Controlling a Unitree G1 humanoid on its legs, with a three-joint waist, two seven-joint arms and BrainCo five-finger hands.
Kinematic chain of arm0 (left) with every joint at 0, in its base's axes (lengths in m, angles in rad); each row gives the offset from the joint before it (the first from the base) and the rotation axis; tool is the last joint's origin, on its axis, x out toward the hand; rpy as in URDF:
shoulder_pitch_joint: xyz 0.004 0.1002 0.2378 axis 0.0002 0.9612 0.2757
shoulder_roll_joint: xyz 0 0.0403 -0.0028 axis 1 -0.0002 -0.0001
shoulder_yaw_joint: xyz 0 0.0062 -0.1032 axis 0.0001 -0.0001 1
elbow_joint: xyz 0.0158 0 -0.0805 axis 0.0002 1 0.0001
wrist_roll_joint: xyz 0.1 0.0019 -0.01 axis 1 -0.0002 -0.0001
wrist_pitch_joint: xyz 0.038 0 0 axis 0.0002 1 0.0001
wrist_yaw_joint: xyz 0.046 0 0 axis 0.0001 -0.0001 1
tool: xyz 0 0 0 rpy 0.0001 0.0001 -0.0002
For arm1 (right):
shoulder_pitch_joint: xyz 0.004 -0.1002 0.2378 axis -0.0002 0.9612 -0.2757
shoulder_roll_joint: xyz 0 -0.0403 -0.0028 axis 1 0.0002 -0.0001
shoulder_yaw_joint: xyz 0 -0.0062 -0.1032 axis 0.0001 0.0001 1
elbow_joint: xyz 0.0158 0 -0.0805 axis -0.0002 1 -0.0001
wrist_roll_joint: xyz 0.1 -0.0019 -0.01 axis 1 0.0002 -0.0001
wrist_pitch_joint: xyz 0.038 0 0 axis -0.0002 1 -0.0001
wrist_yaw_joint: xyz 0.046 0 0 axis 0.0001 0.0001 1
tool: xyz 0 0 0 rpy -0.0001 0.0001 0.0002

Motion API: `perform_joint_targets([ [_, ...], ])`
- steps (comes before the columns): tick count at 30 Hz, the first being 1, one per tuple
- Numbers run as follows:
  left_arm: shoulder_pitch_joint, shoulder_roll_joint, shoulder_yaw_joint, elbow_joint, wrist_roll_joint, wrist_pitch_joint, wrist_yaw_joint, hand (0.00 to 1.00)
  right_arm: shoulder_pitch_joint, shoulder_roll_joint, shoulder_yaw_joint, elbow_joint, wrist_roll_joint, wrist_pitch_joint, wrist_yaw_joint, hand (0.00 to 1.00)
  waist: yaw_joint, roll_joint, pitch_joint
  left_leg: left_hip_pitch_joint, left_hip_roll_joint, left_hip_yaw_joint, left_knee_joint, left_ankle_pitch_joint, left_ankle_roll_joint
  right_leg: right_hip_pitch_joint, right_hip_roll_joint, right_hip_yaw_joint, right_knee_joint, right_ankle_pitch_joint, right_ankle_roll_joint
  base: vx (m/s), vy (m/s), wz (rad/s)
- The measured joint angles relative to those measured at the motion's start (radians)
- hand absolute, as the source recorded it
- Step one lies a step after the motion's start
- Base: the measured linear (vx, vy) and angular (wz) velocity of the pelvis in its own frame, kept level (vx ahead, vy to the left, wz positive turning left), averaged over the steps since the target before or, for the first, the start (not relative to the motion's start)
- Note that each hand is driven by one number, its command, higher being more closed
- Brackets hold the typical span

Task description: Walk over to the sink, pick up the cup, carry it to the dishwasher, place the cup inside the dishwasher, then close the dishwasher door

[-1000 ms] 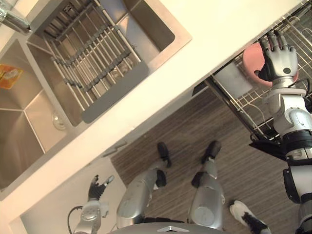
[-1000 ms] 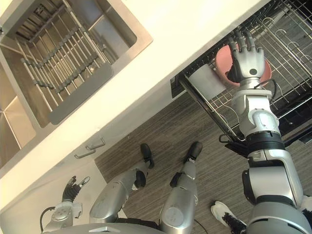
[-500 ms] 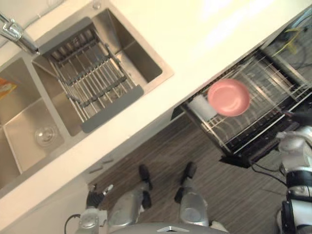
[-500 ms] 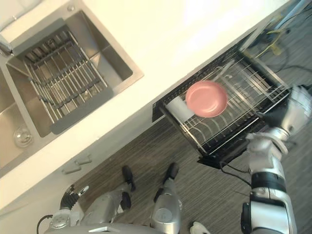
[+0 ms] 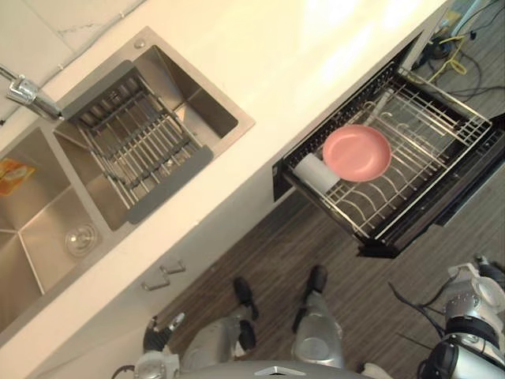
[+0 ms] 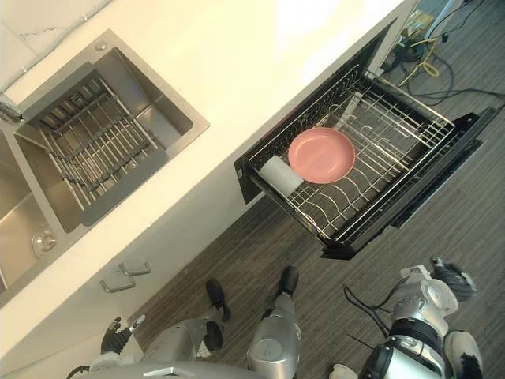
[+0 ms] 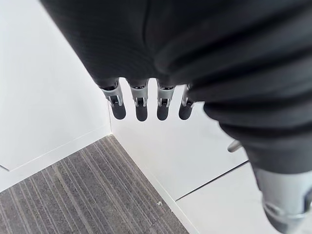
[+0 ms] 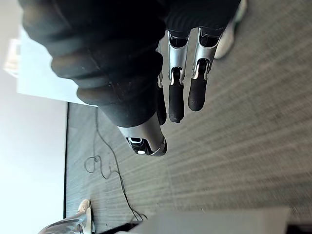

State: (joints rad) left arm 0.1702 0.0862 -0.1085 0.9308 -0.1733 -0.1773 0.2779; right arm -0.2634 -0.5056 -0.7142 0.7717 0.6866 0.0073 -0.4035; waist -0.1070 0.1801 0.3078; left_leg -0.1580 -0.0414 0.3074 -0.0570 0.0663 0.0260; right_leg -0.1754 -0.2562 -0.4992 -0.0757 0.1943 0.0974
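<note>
Spanning the scene on a slant, the pale, smooth counter (image 5: 276, 55) carries the steel sink (image 5: 47, 229) at one end. Its brushed basins are square-cornered, and a drain rack (image 5: 134, 150) of thin metal bars with a grey lip bridges one basin, a place where washed things would drip dry. Below lies a grey floor (image 5: 316, 245) with fine plank-like stripes. At the counter's other end the dishwasher rack (image 5: 426, 150) is pulled fully out, a basket of bright wire tines that keep dishes apart, and the dark door (image 6: 442, 170) hangs open beside it, so the closing step is not yet done. A round, matte pink plate (image 5: 357, 152) rests flat on the tines. Just beside its rim, in the rack's corner nearest the counter, sits the cup (image 5: 316, 171), a plain white cylinder that seems to lie on its side; placing it looks finished. The left hand (image 7: 195, 48) hangs by a white cabinet (image 7: 44, 87), its dark-tipped fingers (image 7: 141, 109) straight, side by side and empty. The right hand (image 8: 112, 53) hangs over the floor, fingers (image 8: 176, 92) half curled and closing, holding nothing, probably free for the door.
</note>
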Motion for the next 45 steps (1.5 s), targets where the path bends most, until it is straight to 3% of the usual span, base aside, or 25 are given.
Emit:
perform_joint_targets([
  [4, 0.0, -0.02, -0.004, -0.011, 0.0, 0.0, -0.008, 0.0, -0.081, 0.011, 0.011, 0.001, 0.136, -0.011, 0.188, 1.0, 0.015, 0.04, 0.037, -0.001, 0.0, -0.004, -0.001, 0.005, 0.001, 0.0, -0.001, -0.008, 0.003, 0.006, 0.002, 0.06, -0.048, 0.03],
  [8, 0.001, -0.026, -0.01, -0.013, -0.002, 0.001, -0.024, 0.0, -0.148, -0.028, 0.079, 0.019, 0.203, -0.049, 0.307, 1.0, 0.024, 0.062, 0.087, -0.001, 0.0, -0.012, -0.006, 0.018, 0.003, 0.0, -0.002, -0.017, 0.006, 0.008, 0.005, 0.04, -0.047, 0.04],
  [12, 0.001, -0.031, -0.011, -0.013, -0.02, -0.007, -0.024, 0.0, -0.153, -0.024, 0.145, 0.024, 0.295, -0.096, 0.382, 1.0, 0.024, 0.08, 0.091, -0.001, -0.003, -0.066, -0.017, 0.038, -0.017, 0.014, -0.006, -0.064, 0.015, 0.003, 0.007, 0.04, -0.048, 0.25],
  [18, 0.014, -0.056, 0.005, -0.005, -0.02, -0.044, -0.029, 0.0, -0.172, 0.004, 0.198, 0.024, 0.319, -0.122, 0.397, 1.0, 0.04, 0.11, 0.085, 0.015, -0.002, -0.182, -0.014, 0.069, -0.063, 0.091, -0.013, -0.181, 0.043, -0.04, 0.008, -0.01, -0.038, 0.54],
  [20, 0.035, -0.071, 0.029, 0.007, -0.022, -0.052, -0.053, 0.0, -0.174, 0.006, 0.228, 0.022, 0.317, -0.121, 0.405, 1.0, 0.051, 0.113, 0.082, 0.035, 0.001, -0.215, -0.013, 0.07, -0.062, 0.132, -0.008, -0.22, 0.048, -0.052, 0.013, -0.04, -0.025, 0.6],
  [22, 0.063, -0.07, 0.035, 0.035, -0.083, -0.074, -0.147, 0.0, -0.206, 0.001, 0.268, 0.03, 0.288, -0.108, 0.414, 1.0, 0.068, 0.118, 0.058, 0.038, 0.003, -0.251, -0.015, 0.07, -0.062, 0.161, 0.0, -0.265, 0.044, -0.062, 0.007, -0.04, -0.004, 0.51],
  [26, 0.083, -0.071, 0.04, 0.071, -0.203, -0.069, -0.282, 0.0, -0.263, -0.008, 0.325, 0.077, 0.265, -0.108, 0.471, 1.0, 0.106, 0.131, 0.003, 0.038, 0.006, -0.282, -0.019, 0.082, -0.071, 0.203, 0.015, -0.332, 0.025, -0.057, 0.005, -0.05, -0.013, 0.45],
  [28, 0.1, -0.072, 0.068, 0.092, -0.238, -0.056, -0.314, 0.0, -0.282, -0.008, 0.358, 0.087, 0.259, -0.113, 0.505, 1.0, 0.132, 0.118, -0.045, 0.045, 0.009, -0.307, -0.019, 0.093, -0.064, 0.231, 0.019, -0.361, 0.023, -0.061, 0.008, -0.01, -0.017, 0.42],
  [29, 0.098, -0.071, 0.071, 0.103, -0.238, -0.055, -0.314, 0.0, -0.295, -0.008, 0.361, 0.095, 0.255, -0.114, 0.513, 0.0, 0.137, 0.122, -0.054, 0.052, 0.01, -0.312, -0.02, 0.095, -0.064, 0.242, 0.021, -0.367, 0.024, -0.061, 0.008, -0.02, -0.026, 0.29],
  [31, 0.114, -0.071, 0.073, 0.114, -0.236, -0.044, -0.311, 0.0, -0.313, 0.008, 0.354, 0.152, 0.249, -0.144, 0.511, 0.0, 0.154, 0.094, -0.074, 0.069, 0.014, -0.317, -0.021, 0.095, -0.064, 0.262, 0.027, -0.376, 0.024, -0.068, 0.008, -0.02, -0.032, 0.15],
  [34, 0.117, -0.071, 0.084, 0.145, -0.233, -0.038, -0.304, 0.0, -0.296, 0.033, 0.357, 0.159, 0.226, -0.144, 0.509, 0.0, 0.156, 0.063, -0.087, 0.075, 0.025, -0.324, -0.026, 0.094, -0.065, 0.278, 0.041, -0.39, 0.019, -0.075, 0.008, -0.05, -0.036, 0.11],
  [37, 0.117, -0.064, 0.117, 0.159, -0.209, -0.039, -0.296, 0.0, -0.231, 0.084, 0.358, 0.16, 0.231, -0.134, 0.533, 0.0, 0.17, 0.007, -0.113, 0.075, 0.052, -0.276, -0.027, 0.094, -0.065, 0.284, 0.059, -0.391, 0.015, -0.086, -0.003, -0.05, -0.028, 0.06],
  [40, 0.118, -0.058, 0.152, 0.162, -0.185, -0.041, -0.284, 0.0, -0.11, 0.189, 0.361, 0.175, 0.226, -0.13, 0.585, 0.0, 0.176, -0.049, -0.128, 0.109, 0.063, -0.273, -0.027, 0.091, -0.064, 0.318, 0.07, -0.391, 0.015, -0.097, 0.001, 0.0, -0.044, 0.0],
  [41, 0.118, -0.043, 0.152, 0.164, -0.175, -0.04, -0.277, 0.0, -0.046, 0.231, 0.361, 0.2, 0.205, -0.132, 0.606, 0.0, 0.183, -0.073, -0.139, 0.116, 0.066, -0.267, -0.028, 0.087, -0.063, 0.323, 0.071, -0.389, 0.019, -0.107, -0.002, 0.0, 0.0, 0.0],
  [45, 0.098, -0.019, 0.18, 0.164, -0.167, -0.039, -0.266, 0.0, 0.125, 0.323, 0.36, 0.289, 0.053, -0.142, 0.654, 0.0, 0.18, -0.112, -0.151, 0.128, 0.069, -0.241, -0.029, 0.075, -0.054, 0.331, 0.068, -0.373, 0.028, -0.117, 0.001, 0.02, 0.005, -0.09],
])
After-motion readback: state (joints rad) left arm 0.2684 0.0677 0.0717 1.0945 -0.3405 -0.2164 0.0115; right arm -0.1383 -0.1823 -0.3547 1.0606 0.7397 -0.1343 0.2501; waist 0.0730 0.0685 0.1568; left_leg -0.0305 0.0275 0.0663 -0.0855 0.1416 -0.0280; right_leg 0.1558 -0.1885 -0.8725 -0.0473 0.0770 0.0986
